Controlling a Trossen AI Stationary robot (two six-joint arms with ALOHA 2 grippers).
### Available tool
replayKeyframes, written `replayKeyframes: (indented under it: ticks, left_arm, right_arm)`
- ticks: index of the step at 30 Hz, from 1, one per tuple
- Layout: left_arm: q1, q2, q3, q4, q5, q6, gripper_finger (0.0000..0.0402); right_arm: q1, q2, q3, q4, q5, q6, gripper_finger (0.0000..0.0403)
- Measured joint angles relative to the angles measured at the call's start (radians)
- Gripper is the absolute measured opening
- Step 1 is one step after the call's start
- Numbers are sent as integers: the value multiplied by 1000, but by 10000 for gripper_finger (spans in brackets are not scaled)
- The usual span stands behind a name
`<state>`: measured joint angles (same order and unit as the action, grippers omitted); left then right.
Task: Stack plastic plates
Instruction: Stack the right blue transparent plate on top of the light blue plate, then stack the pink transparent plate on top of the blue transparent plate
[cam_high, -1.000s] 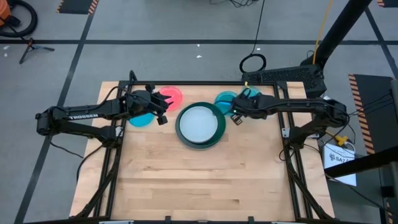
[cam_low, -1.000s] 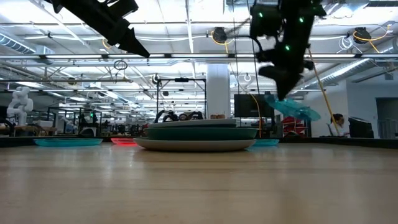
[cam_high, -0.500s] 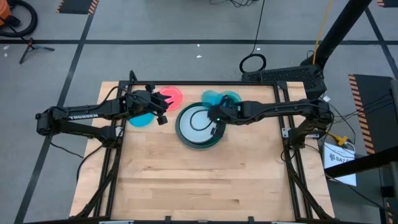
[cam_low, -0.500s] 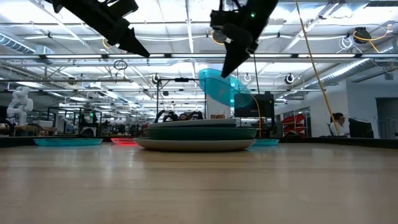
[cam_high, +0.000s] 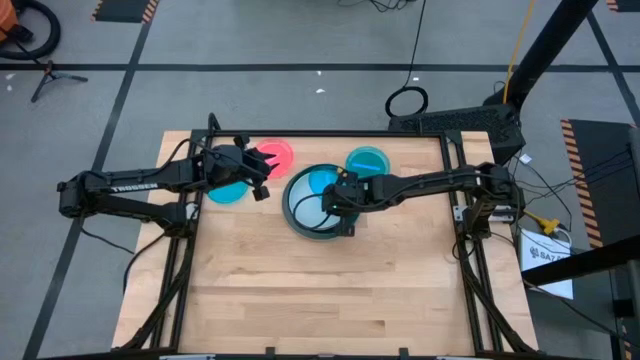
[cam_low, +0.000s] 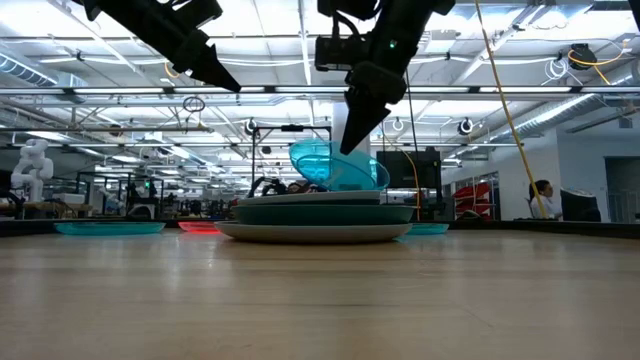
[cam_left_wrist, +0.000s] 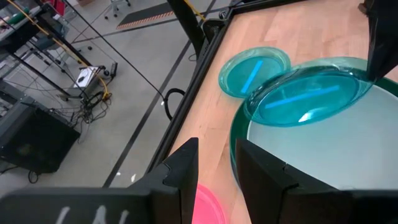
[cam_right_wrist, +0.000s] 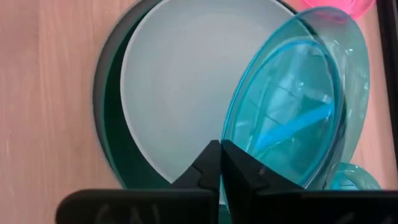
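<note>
From above, the right gripper has swung in from the far right and now hangs over the stack at the table's middle, pinched shut on the rim of a bright blue plate; a second ago that plate hung beside its twin, which still lies at the far right. At table height the held plate tilts, its low edge just over the stack's top plate, so release looks close. The left gripper waits unmoved at the far left over another blue plate, fingers apart. The right wrist view shows fingertips together on the rim.
</note>
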<state>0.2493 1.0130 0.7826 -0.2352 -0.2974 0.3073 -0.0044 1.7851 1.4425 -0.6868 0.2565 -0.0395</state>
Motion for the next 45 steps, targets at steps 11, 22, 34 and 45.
replayKeyframes:
  ticks: [11, 22, 34, 45]
  left_arm:
    - [0, 0, 0, 0, 0, 0, 113]
    - [0, 0, 0, -4, 0, -5, 113]
    - [0, 0, 0, -65, 0, -47, 113]
    - [0, 0, 0, -117, 1, -108, 113]
  right_arm:
    - [-2, 2, 0, 24, 0, 0, 38]
    - [-2, 2, 0, 24, -8, 5, 45]
    - [-8, -80, -138, 186, -102, -96, 45]
    - [-36, -418, -501, 564, -104, -193, 45]
